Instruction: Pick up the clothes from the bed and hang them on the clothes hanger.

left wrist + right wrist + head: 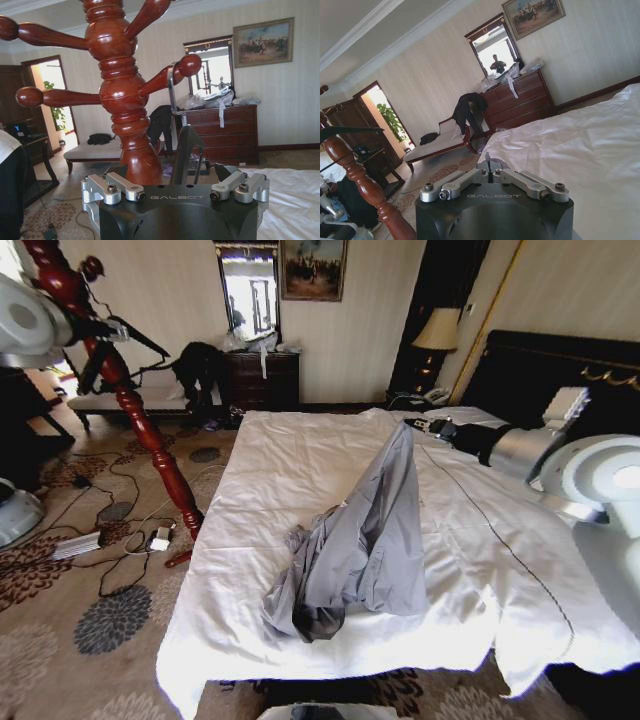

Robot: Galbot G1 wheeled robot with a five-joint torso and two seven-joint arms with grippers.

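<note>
Nearest you, the clothes (355, 550) are lying bunched on the bed (300, 465) near its foot, with one end of the pale fabric rising in a taut strip toward the headboard. There your right gripper (414, 425) is pinching that raised end, its fingers closed on the shirt above the duvet. Farther off, beside the bed, your left gripper (176, 165) is open beside the clothes hanger (186, 150) with fingers not closed on its black body, up against the red-brown wooden pole (120, 375), whose peg carries the silver hook.
</note>
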